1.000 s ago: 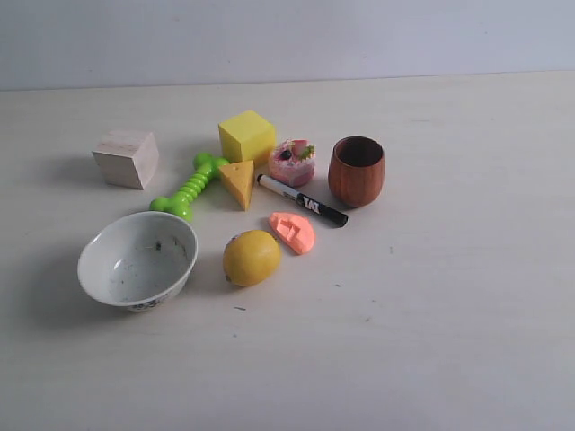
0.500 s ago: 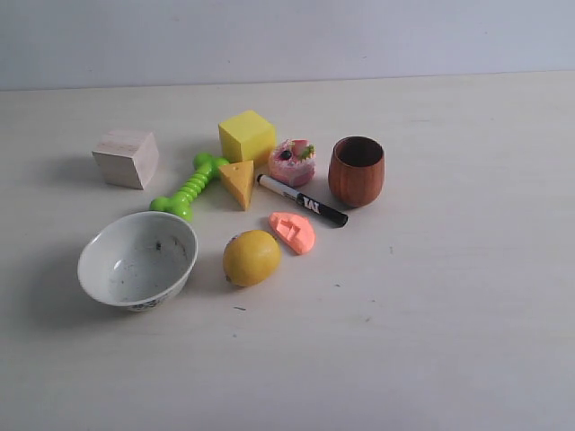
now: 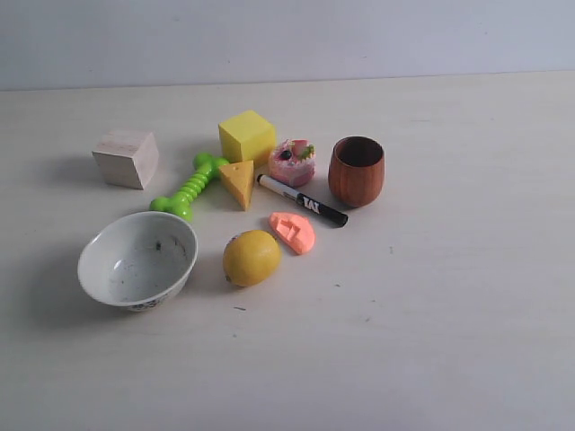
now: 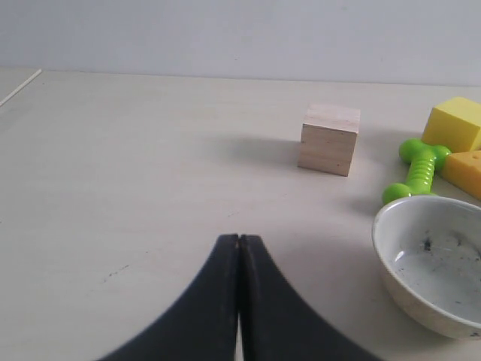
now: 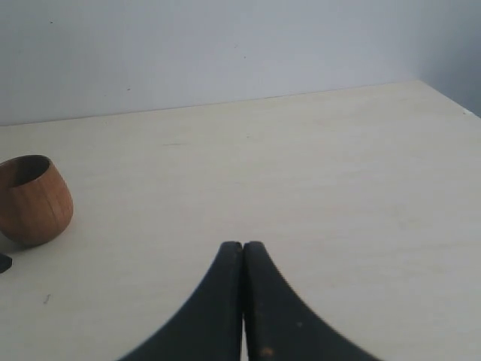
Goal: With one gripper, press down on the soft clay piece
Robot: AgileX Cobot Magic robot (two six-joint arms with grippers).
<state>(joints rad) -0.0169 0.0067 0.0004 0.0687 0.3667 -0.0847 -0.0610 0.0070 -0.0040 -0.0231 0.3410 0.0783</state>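
Clay (image 3: pixel 293 232), a flat salmon-pink half-round with a dent in its top, lies on the tabletop (image 3: pixel 449 314) just right of the lemon (image 3: pixel 252 258) and a little behind it, close but not touching. Farther behind the lemon, past the clay, a black-and-white marker (image 3: pixel 303 200) lies slantwise, and a brown wooden cup (image 3: pixel 357 171) stands upright beyond it to the right. A pink toy cupcake (image 3: pixel 292 162), a yellow cube (image 3: pixel 246 136) and a cheese wedge (image 3: pixel 238 182) sit behind the lemon. A white bowl (image 3: pixel 137 259) stands to its left. The left tool (image 4: pixel 239 239) has its black fingers pressed together on nothing, above bare tabletop. The right tool (image 5: pixel 242 244) is likewise closed and holds nothing.
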